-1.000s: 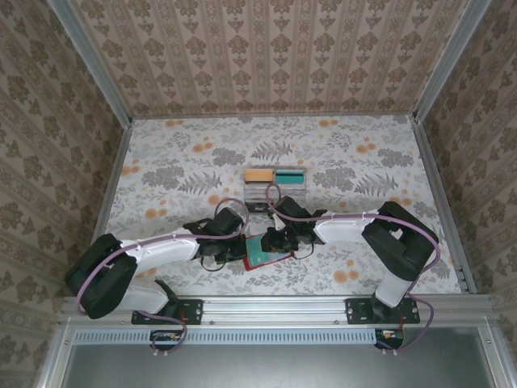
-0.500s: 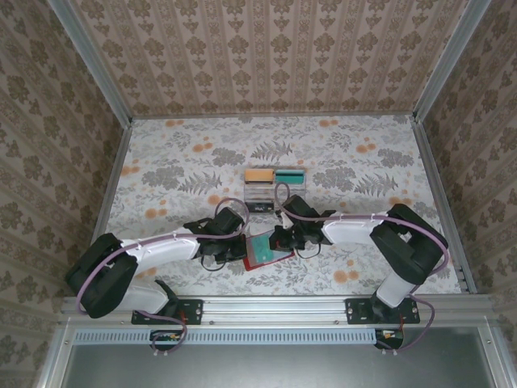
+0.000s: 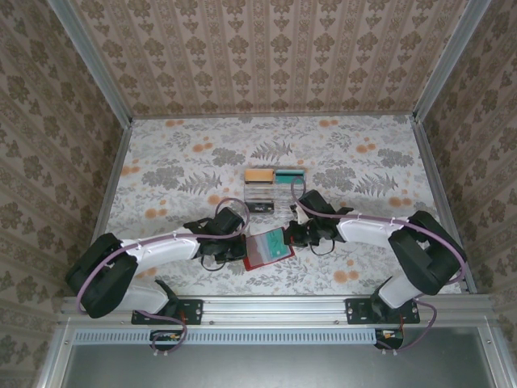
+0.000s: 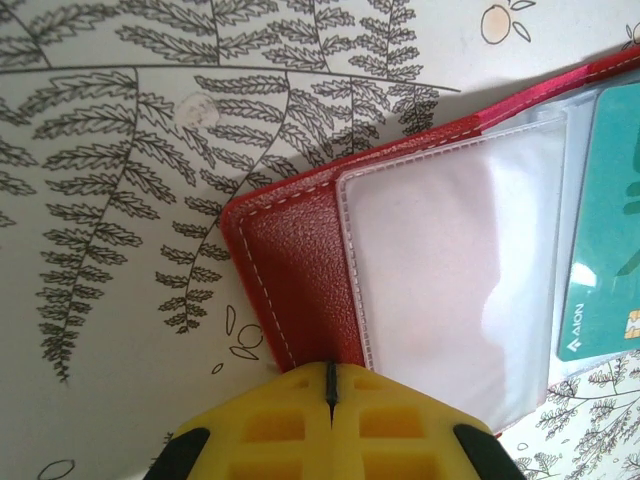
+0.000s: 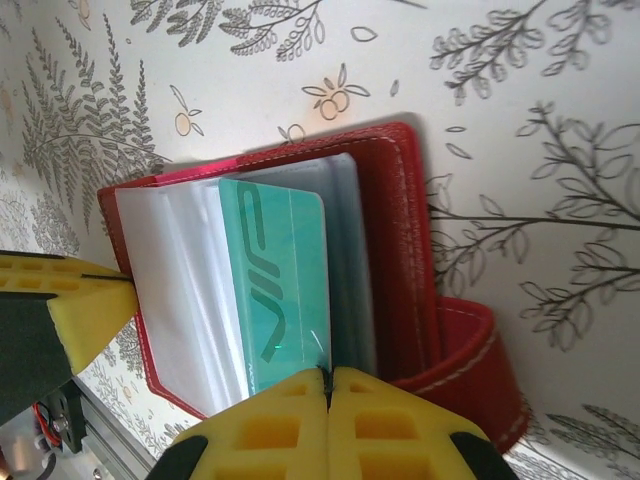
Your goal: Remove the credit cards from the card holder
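The left fingers (image 3: 239, 250) and right fingers (image 3: 293, 237) reach the open card holder (image 3: 254, 259) on the counter (image 3: 178, 162) from both sides, as we see from above. At the left wrist, the left fingers (image 4: 350, 405) are closed on its red edge (image 4: 290, 260). At the right wrist, the right fingers (image 5: 350, 410) clamp its teal card (image 5: 280, 270).

My left pincer (image 4: 330, 375) covers the edge of the card holder (image 4: 300, 260) where it pinches. The holder runs off the right of my left wrist view, taking most of the teal card (image 4: 610, 220) along. My right pincer (image 5: 327, 375) hides that card's end, and I can't see where the closing tab (image 5: 485, 360) ends. From above, by the near edge of the table (image 3: 161, 162), both pincers are seen at the holder.
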You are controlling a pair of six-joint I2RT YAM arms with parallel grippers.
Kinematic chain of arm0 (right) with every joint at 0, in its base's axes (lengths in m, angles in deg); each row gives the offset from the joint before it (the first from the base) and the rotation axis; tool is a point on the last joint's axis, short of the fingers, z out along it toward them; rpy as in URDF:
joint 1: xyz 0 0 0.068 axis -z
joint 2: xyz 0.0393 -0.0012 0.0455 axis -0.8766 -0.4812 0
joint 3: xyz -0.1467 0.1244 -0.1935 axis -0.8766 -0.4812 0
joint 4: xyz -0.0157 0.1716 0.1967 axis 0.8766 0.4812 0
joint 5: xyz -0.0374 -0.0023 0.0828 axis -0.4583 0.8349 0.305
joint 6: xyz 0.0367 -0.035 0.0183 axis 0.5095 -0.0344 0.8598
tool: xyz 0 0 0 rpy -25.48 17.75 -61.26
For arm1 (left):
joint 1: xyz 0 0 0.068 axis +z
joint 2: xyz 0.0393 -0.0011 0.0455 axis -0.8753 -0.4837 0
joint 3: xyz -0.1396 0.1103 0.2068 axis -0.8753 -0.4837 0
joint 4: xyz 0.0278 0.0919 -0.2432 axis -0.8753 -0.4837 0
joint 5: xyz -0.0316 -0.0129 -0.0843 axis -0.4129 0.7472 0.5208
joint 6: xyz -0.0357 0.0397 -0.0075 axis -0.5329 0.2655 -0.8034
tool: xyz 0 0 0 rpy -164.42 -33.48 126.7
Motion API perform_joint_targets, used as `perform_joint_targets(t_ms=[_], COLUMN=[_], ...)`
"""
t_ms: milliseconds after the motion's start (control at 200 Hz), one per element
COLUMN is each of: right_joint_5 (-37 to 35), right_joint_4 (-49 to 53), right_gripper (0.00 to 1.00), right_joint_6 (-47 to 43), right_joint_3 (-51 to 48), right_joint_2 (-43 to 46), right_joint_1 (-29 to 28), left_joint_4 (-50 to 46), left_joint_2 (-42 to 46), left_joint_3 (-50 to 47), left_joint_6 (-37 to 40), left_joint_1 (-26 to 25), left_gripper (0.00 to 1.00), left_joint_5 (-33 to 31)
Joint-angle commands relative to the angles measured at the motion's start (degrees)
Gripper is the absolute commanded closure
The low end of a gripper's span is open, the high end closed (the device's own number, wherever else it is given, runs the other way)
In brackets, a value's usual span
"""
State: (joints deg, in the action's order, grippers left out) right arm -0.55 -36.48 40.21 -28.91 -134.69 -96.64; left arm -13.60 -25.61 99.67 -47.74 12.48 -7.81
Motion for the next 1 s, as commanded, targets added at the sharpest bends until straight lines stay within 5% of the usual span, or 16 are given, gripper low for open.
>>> perform_joint_targets(t_ms=[0, 190, 285, 510, 645, 990], right_joint_5=[0.96, -0.43, -2.22, -9.47, -14.35, -33.34], right_joint_4=[3.49, 9.04, 13.32, 24.07, 30.52, 36.43], right_gripper=[1.00, 1.00, 1.00, 1.00, 1.00, 1.00], right_joint_6=[-2.68, -7.15, -10.58, -21.54, -30.22, -53.53], right_joint_3=[-0.58, 2.67, 5.41, 13.75, 20.28, 36.56], right_joint_2=[2.96, 7.54, 11.08, 13.98, 12.63, 2.72], right_joint_1=[0.68, 0.77, 0.77, 0.68, 0.19, -3.71], left_joint_4=[-3.59, -5.62, -6.02, -6.67, -6.75, -7.00], left_joint_2=[-0.88, 2.13, 4.88, 12.59, 17.37, 21.38], left_joint_3=[0.65, 2.81, 4.07, 5.21, 4.96, 5.39], left_joint_6=[1.62, 2.06, 2.74, 4.33, 5.11, 10.50], left_joint_1=[0.28, 0.91, 1.44, 5.13, 8.78, 17.37], left_gripper=[1.00, 0.99, 0.90, 0.41, 0.01, 0.00], left_joint_5=[0.20, -2.21, -3.36, -6.39, -6.96, -3.48])
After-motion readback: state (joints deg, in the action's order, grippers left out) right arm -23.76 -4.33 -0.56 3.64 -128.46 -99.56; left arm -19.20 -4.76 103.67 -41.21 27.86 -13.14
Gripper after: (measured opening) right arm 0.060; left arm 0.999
